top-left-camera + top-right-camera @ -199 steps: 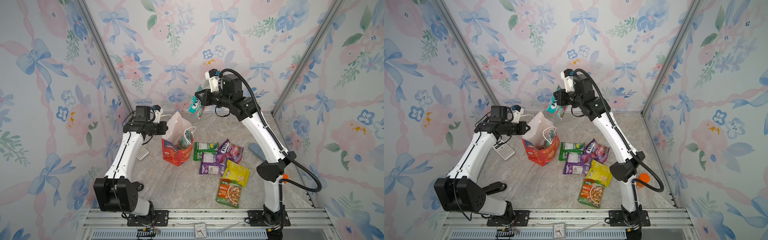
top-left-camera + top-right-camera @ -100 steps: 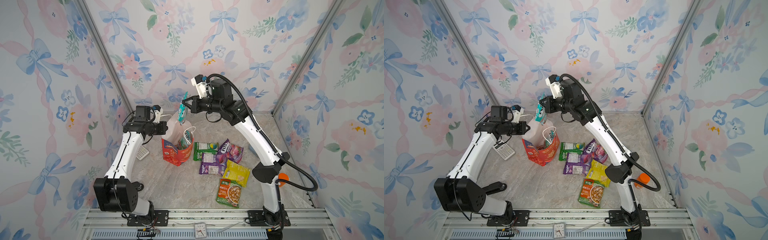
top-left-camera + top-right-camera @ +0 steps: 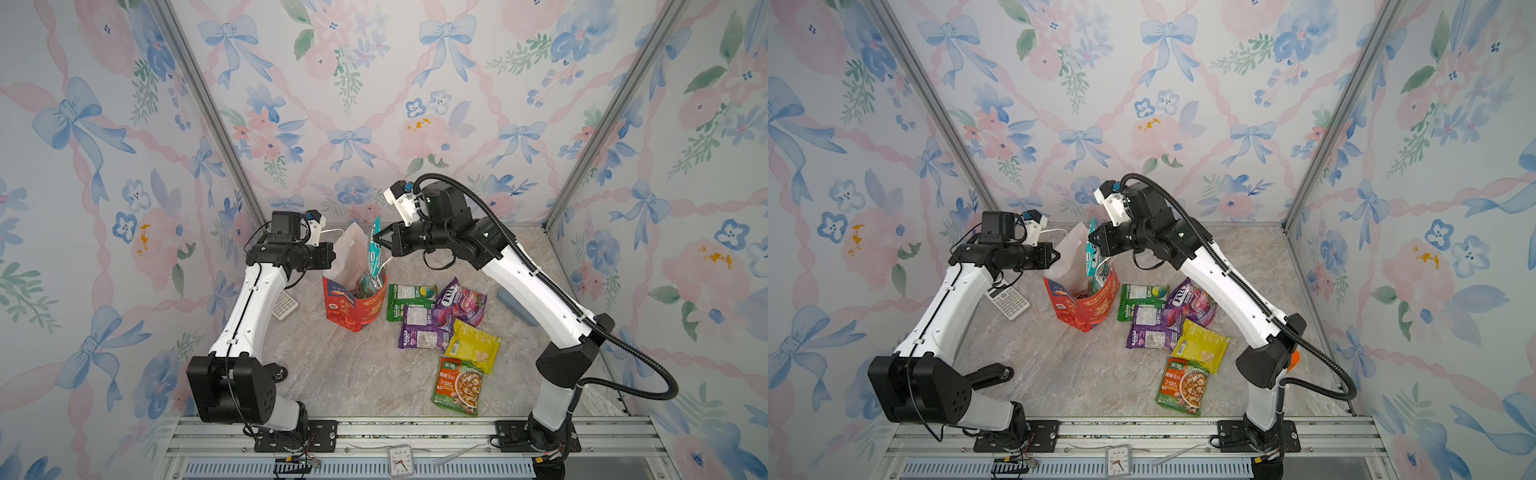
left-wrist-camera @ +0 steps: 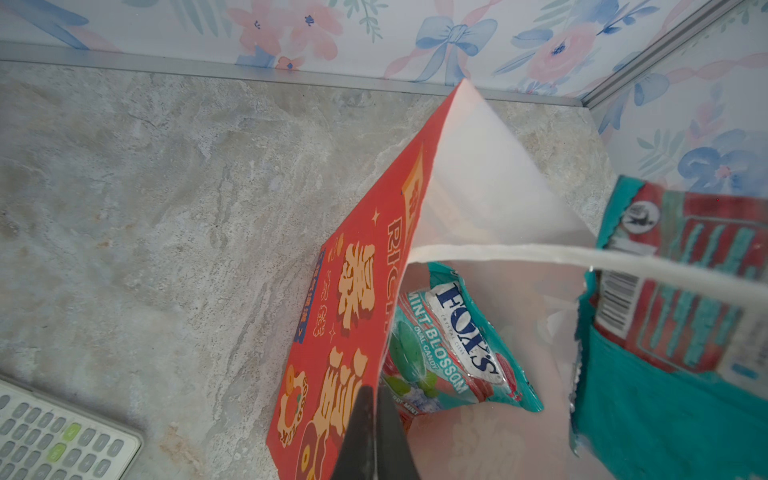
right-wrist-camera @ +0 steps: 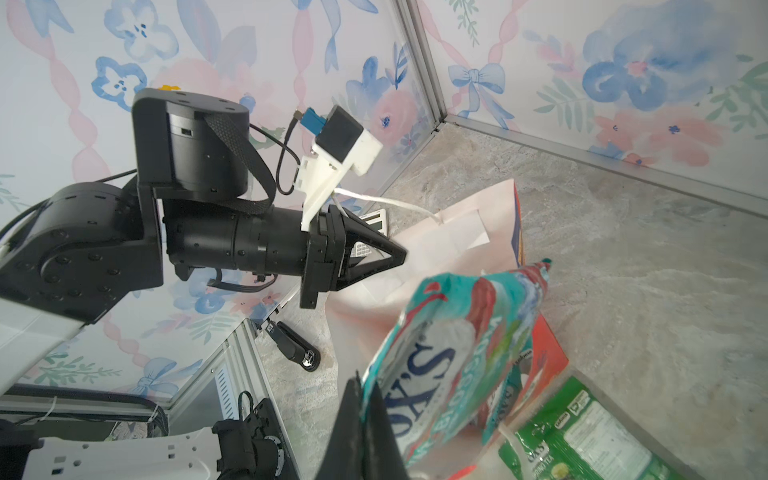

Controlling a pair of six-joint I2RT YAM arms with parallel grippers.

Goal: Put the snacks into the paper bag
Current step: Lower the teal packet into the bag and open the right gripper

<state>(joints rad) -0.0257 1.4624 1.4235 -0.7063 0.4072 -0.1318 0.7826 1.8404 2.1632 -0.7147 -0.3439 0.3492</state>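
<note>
Snack packets lie clustered on the grey marbled tabletop (image 3: 353,374) in a top view, at four o'clock from the small red paper gift bag (image 3: 357,309) with gold characters, which stands open near the middle. They are a flat green plastic packet (image 3: 409,297) just beside the bag, a crinkly purple Fox's packet (image 3: 461,301), a second purple packet (image 3: 424,328), a yellow packet (image 3: 473,347) and an orange-and-green packet (image 3: 457,384) nearest six o'clock. The right gripper (image 3: 376,240) pinches a teal snack packet (image 3: 374,251), which hangs upright over the bag's mouth. The left gripper (image 3: 332,255) meets the bag's nine o'clock rim. A grey calculator (image 3: 284,305) lies at nine o'clock and a pale blue oblong case (image 3: 515,307) at three o'clock, partly behind the right arm.

In a top view an orange object (image 3: 1293,359), mostly hidden, shows at the right arm's elbow, at four o'clock from the bag (image 3: 1088,309).

In the left wrist view, the left gripper (image 4: 375,392) has its black fingers (image 4: 361,436) pressed together on the top edge of the bag's red wall (image 4: 353,311). Another teal Fox's Mint Blossom packet (image 4: 457,345) lies inside the white interior. A white cord handle (image 4: 540,254) crosses the mouth, with the held teal snack packet (image 4: 685,332) beside it.

In the right wrist view, the right gripper (image 5: 363,386) is clamped on the teal snack packet's (image 5: 457,345) edge above the bag's white lining (image 5: 457,237). The green plastic packet (image 5: 582,436) lies next to the bag.
</note>
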